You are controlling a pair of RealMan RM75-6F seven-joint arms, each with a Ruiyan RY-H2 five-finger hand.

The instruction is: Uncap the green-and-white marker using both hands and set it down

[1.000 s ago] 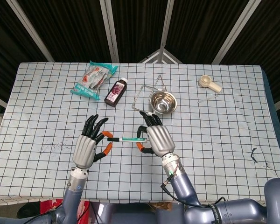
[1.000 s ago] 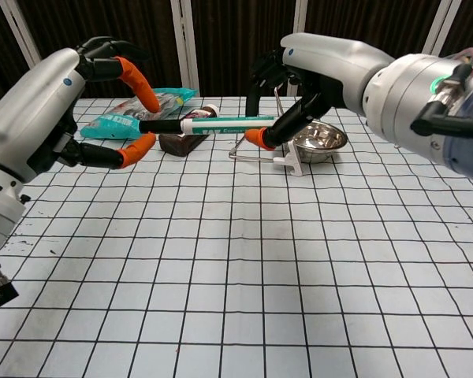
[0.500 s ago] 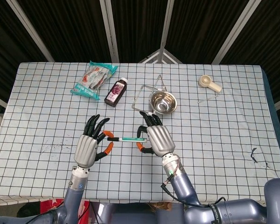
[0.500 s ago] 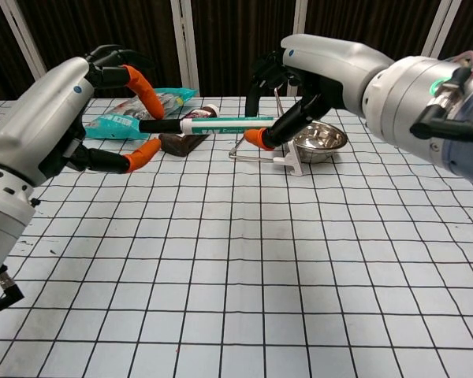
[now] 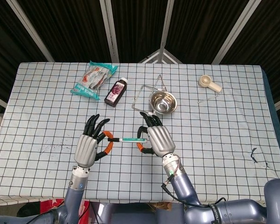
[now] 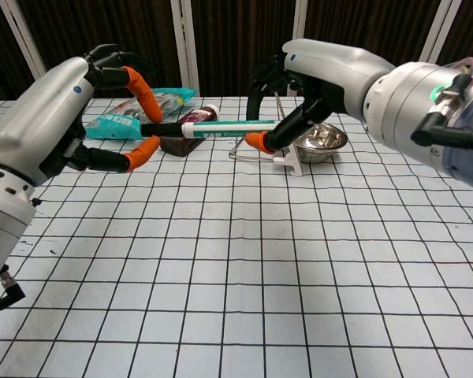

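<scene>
Now the left hand's (image 6: 43,130) orange-tipped fingers (image 6: 139,88) are on the black cap (image 6: 162,129) — one fingertip over it, thumb tip just under — pinching it, other fingers spread. A sec ago they sat wider w/ the cap end lying between them; half a sec ago they were drawing in, and now they look closed on it. In the head view the left hand has slid a bit toward the right hand, so the gap between the two is shorter.

Right hand (image 6: 319,75) hasn't shifted: thumb (image 6: 262,141) under the barrel, dark fingers curled over the top, clamped on the far end of the green-and-white marker (image 6: 221,126). Marker hangs roughly level, up off the table (image 6: 236,268), spanning btw both hands; the cap is on, no gap at the joint that I can see.

Means, I'd say, both grips are set and the pull is next — hands need to part along the marker's axis. Risk: left pinch is only fingertip-deep on a slim cap, could slip.

Farther back: snack bag (image 5: 93,78), dark bottle (image 5: 116,92), steel bowl (image 5: 162,102) on its wire stand, small fan (image 5: 209,83) — all well clear.
</scene>
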